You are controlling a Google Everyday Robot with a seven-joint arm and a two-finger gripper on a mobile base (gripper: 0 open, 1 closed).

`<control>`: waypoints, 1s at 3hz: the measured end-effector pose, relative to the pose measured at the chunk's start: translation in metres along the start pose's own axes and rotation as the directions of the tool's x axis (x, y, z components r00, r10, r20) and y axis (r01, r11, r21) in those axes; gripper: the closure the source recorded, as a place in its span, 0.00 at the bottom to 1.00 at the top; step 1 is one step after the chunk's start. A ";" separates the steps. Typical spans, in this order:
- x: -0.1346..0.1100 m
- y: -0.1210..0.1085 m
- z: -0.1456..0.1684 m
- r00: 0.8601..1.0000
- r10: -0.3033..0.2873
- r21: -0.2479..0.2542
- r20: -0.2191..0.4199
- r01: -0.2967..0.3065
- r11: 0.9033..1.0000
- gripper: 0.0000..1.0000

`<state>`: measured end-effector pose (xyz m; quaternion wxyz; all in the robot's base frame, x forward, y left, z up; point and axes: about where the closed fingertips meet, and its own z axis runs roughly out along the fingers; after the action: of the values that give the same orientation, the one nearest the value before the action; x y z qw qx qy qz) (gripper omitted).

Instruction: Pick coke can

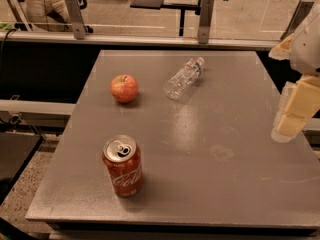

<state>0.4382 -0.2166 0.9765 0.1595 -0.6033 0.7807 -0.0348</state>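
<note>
Jaws: on gripper (292,115), held off at right tabletop (210,174) edge, open, how far cannot be told | coke can (123,167): upright front-left, free all around, judged easily approached | apple (124,88): well behind it

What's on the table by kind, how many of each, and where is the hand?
coke can: 1, upright, front left
apple: 1
clear plastic bottle: 1, lying on its side
Total: 3
The hand is at the right edge of the table, apart from all three.
</note>
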 end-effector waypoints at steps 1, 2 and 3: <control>0.000 0.000 0.000 1.000 0.000 0.000 0.000 0.000 1.000 0.00; -0.012 0.002 0.000 0.999 -0.028 -0.013 0.031 0.029 1.000 0.00; -0.045 0.021 0.009 0.987 -0.115 -0.053 0.114 0.122 0.991 0.00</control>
<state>0.4311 -0.1666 0.9722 0.1823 -0.6541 0.7340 0.0126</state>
